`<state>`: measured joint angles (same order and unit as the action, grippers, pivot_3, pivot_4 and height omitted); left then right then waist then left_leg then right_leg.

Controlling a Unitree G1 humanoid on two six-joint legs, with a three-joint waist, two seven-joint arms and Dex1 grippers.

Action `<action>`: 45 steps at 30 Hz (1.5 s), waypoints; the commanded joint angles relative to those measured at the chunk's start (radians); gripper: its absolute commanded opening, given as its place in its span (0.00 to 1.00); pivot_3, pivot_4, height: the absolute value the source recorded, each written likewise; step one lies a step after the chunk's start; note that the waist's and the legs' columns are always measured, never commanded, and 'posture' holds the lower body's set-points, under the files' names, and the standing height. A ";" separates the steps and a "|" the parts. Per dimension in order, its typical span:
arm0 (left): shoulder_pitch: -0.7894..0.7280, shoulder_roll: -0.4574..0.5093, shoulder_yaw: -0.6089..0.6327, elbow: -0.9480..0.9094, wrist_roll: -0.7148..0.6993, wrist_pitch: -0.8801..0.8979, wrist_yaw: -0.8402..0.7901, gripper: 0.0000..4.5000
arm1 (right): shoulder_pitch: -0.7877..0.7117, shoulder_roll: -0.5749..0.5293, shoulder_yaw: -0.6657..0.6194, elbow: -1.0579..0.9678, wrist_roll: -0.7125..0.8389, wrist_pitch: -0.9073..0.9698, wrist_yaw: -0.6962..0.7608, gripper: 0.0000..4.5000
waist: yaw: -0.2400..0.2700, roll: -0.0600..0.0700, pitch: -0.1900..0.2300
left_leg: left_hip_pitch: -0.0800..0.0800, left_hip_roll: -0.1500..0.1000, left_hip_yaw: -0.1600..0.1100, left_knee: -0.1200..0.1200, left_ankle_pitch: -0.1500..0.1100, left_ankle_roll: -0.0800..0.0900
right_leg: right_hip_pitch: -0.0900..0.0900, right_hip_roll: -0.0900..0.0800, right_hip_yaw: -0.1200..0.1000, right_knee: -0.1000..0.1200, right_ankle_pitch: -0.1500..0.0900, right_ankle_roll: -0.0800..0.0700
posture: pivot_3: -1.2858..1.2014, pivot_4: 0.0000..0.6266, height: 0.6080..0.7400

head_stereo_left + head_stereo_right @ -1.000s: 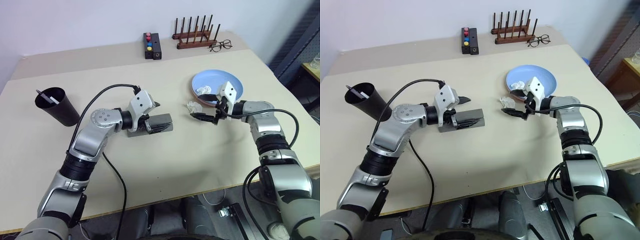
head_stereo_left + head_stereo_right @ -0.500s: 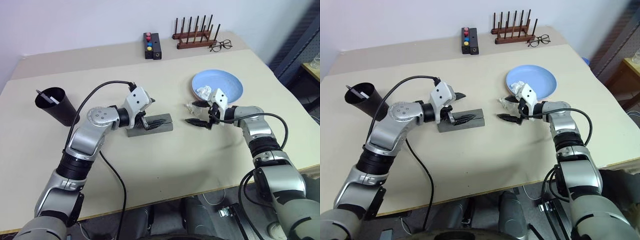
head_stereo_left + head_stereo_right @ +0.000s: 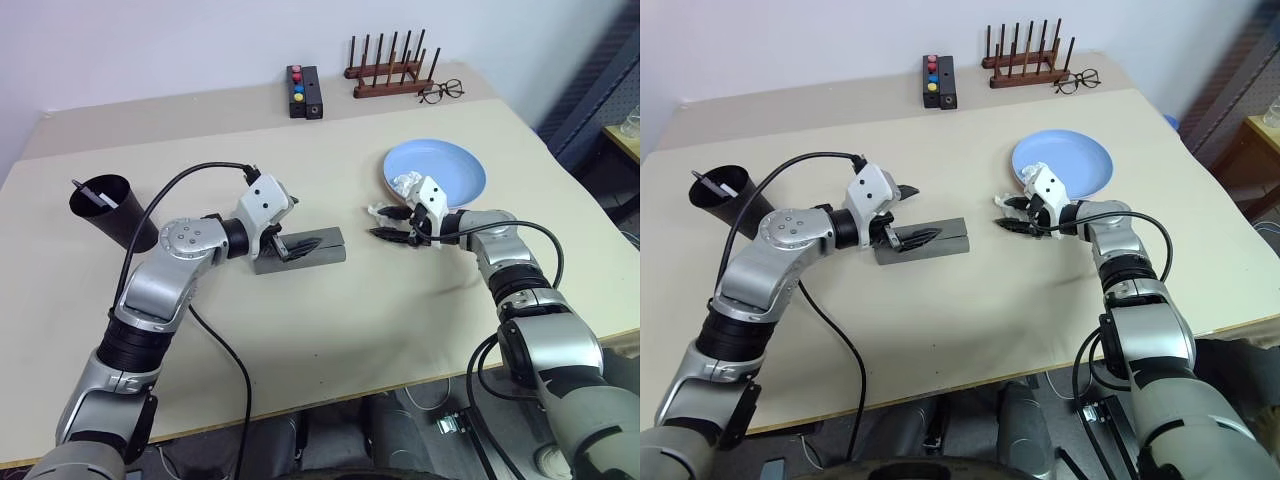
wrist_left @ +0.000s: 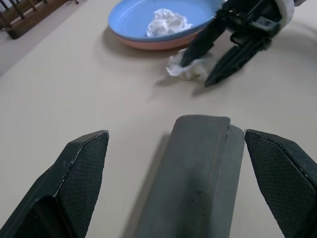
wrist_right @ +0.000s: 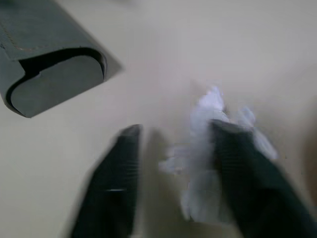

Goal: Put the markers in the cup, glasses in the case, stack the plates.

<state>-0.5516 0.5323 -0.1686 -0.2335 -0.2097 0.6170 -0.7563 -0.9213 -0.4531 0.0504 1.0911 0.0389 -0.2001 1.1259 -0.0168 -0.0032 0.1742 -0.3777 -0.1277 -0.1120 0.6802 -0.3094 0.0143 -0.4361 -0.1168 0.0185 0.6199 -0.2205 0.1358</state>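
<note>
Felt-like grey case (image 3: 300, 249), crumpled white paper (image 4: 187, 68).

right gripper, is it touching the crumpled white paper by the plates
Touching. The left wrist view shows one finger of the right gripper pressed into the crumpled paper; the other stands beside it.

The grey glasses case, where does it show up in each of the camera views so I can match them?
Left eye view: grey case mid-table, by the left gripper.
Right eye view: centre-left.
Left wrist view: bottom centre, between the open fingers.
Right wrist view: upper left corner.
Shared landmark: crumpled white paper beside the right gripper.
</note>
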 commanded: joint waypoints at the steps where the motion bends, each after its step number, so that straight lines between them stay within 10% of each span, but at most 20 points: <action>1: -0.009 0.002 0.026 -0.039 -0.014 0.000 0.007 1.00 | -0.040 -0.004 -0.011 -0.007 -0.004 -0.029 -0.010 0.01 | -0.001 0.000 0.000 | 0.000 0.000 0.000 0.000 0.000 0.000 | 0.000 0.000 0.000 0.000 0.000 0.000 | 0.52 0.24 1.00; 19: -0.040 -0.026 0.007 0.022 -0.007 -0.040 -0.009 1.00 | -0.057 -0.064 -0.108 -0.216 0.108 0.031 0.028 0.01 | -0.001 0.000 0.000 | 0.000 0.000 0.000 0.000 0.000 0.000 | 0.000 0.000 0.000 0.000 0.000 0.000 | 0.52 0.24 1.00; 29: -0.052 -0.040 0.003 0.033 -0.006 -0.048 -0.006 1.00 | -0.165 -0.108 -0.118 -0.001 0.026 -0.063 -0.210 0.01 | 0.002 0.000 0.000 | 0.000 0.000 0.000 0.000 0.000 0.000 | 0.000 0.000 0.000 0.000 0.000 0.000 | 0.52 0.24 1.00; 39: -0.038 -0.032 0.011 0.024 -0.007 -0.047 -0.005 1.00 | -0.173 -0.103 -0.122 0.096 -0.002 -0.097 -0.212 0.99 | -0.003 0.000 0.000 | 0.000 0.000 0.000 -0.001 0.000 0.000 | -0.001 0.000 0.000 0.000 0.000 0.000 | 0.52 0.24 1.00; 45: -0.024 -0.041 0.021 0.029 -0.006 -0.064 0.011 1.00 | -0.161 -0.109 -0.154 0.044 0.036 -0.087 -0.160 0.99 | -0.003 0.000 0.000 | 0.000 0.000 0.000 -0.001 0.000 0.000 | -0.001 0.000 0.000 0.000 0.000 0.000 | 0.52 0.24 1.00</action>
<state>-0.5776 0.4904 -0.1747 -0.1791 -0.2136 0.5780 -0.7552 -1.0646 -0.5470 -0.0732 1.1875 0.0420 -0.2723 0.9501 -0.0196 -0.0028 0.1745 -0.3780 -0.1276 -0.1116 0.6791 -0.3094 0.0142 -0.4368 -0.1168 0.0189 0.6198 -0.2205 0.1358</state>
